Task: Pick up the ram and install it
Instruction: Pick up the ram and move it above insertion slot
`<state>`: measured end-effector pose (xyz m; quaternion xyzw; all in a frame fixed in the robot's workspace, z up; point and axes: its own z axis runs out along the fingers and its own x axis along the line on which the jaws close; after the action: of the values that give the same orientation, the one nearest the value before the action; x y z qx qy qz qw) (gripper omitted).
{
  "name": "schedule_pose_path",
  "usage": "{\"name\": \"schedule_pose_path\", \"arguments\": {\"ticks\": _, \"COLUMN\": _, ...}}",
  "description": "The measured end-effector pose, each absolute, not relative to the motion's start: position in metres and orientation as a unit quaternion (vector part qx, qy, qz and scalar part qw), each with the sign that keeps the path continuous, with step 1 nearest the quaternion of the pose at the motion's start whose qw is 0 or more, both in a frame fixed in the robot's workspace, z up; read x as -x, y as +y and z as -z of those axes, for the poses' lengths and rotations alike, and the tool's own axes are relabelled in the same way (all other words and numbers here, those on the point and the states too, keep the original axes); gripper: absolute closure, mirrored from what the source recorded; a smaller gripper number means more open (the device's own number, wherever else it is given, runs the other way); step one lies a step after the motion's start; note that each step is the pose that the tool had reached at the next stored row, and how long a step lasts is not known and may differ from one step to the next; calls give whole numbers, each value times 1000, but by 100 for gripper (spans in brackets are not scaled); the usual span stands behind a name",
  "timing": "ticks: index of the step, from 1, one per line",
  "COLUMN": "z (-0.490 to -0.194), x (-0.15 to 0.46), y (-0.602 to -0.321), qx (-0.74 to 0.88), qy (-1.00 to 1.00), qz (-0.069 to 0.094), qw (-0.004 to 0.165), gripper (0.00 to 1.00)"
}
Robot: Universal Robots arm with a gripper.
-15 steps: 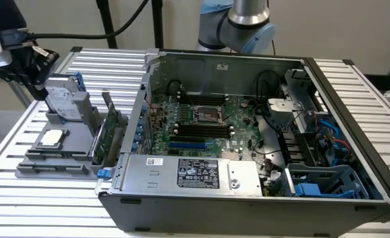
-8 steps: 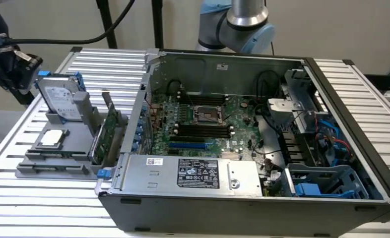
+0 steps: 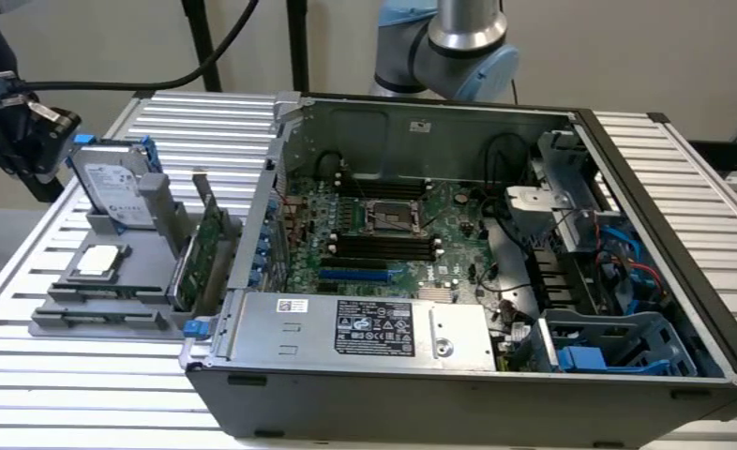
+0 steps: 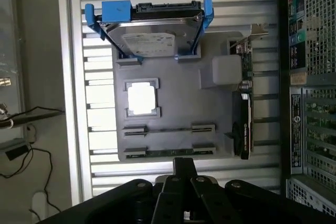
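Note:
The ram is a thin green strip standing on edge in the outer slot of the grey holder, between two grey end clips. My gripper hangs above the holder's edge closest to the ram, apart from it, fingers together and holding nothing. In the exterior view the gripper is a dark shape at the far left, above the holder. The open computer case lies to the exterior view's right, with black memory slots on its motherboard.
The holder also carries a hard drive in blue rails, a silver processor chip and a green expansion card with a metal bracket. The case wall stands beside the card. Cables run overhead to the gripper.

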<state>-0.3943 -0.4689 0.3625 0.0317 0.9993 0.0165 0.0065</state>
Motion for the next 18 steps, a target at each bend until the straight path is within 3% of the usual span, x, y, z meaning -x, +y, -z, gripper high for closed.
{"name": "schedule_pose_path", "arguments": {"ticks": 18, "z": -361, "x": 394, "y": -469, "qx": -14, "qy": 1000, "qz": -16, "qw": 5, "gripper": 100}}
